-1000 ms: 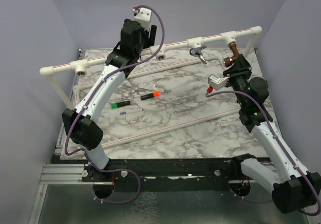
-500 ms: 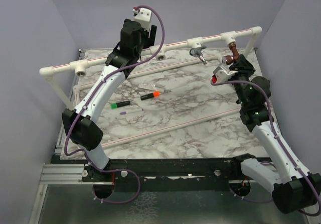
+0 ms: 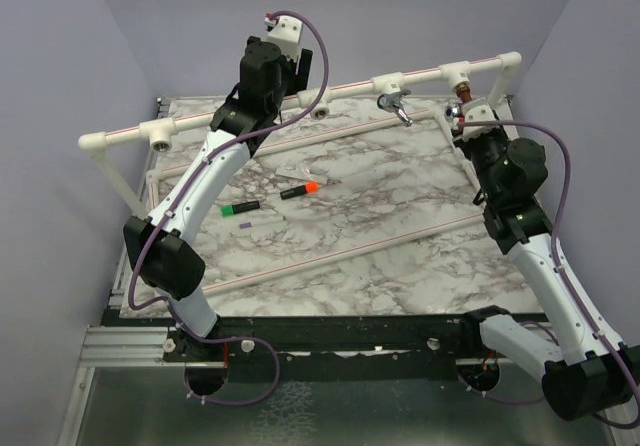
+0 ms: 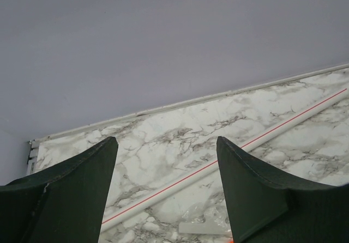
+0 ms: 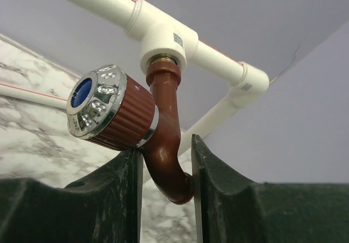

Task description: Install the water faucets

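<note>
Copper faucet (image 5: 163, 109) meets the pipe tee (image 5: 163, 41), straight above my right claw (image 5: 166, 150).
My jaws stand narrow, clamped on its spout bend between them; threading looks the step in hand; next calls for a regrip and a twist home; my left claw (image 4: 166, 145) gapes wide, empty.

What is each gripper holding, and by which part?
Right gripper grips the copper faucet at the lower bend of its spout. Left gripper is open and holds nothing.
</note>
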Controlling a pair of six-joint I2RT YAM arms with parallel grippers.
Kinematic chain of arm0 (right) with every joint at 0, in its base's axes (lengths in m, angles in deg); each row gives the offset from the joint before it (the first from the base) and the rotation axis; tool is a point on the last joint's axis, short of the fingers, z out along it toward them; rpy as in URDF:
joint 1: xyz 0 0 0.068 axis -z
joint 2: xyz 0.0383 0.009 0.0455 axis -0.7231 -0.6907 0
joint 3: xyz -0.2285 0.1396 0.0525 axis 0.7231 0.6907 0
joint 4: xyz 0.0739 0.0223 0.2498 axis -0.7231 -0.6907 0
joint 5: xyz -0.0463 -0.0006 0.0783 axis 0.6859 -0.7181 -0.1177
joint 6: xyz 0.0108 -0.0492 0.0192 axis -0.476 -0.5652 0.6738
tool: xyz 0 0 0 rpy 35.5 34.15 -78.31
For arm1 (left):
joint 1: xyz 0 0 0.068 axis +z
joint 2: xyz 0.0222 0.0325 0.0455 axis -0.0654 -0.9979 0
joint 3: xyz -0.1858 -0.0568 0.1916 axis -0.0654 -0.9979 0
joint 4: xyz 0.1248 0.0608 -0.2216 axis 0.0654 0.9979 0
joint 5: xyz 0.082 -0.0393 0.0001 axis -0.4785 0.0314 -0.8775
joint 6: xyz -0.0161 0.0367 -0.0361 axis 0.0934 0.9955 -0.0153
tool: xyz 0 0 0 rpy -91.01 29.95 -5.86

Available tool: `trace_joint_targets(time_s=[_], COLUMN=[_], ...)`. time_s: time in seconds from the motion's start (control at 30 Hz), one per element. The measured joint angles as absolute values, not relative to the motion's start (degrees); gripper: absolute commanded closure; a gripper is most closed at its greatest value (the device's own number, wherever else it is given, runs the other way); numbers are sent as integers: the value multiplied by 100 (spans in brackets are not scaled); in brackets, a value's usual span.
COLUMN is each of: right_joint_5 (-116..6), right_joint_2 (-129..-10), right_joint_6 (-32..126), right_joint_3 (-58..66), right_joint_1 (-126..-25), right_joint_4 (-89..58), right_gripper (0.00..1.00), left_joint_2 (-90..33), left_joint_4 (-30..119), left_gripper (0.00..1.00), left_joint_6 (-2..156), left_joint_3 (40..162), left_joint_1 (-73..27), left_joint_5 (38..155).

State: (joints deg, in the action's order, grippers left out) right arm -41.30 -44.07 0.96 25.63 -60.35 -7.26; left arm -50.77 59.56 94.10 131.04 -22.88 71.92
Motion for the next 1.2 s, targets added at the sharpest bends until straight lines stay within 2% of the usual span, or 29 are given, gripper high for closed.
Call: trace_joint_targets(time_s=[0.57, 1.2], right_joint_5=[-3419, -2512], right_joint_2=[-4400, -4295], right_joint_6=[3657, 9047], right_joint_3=[2485, 2697], right_joint_1=[-6007, -6007], right_joint_4=[-695, -822], right_gripper=[99, 99], left_joint_2=[-5073, -5071], left_joint_4=[5904, 5834], left_gripper=[25, 25], left_joint_6=[9439, 9439], left_joint_3=[13089, 13052], left_joint_1=[-2288, -2288], left_joint_5=[7159, 7139])
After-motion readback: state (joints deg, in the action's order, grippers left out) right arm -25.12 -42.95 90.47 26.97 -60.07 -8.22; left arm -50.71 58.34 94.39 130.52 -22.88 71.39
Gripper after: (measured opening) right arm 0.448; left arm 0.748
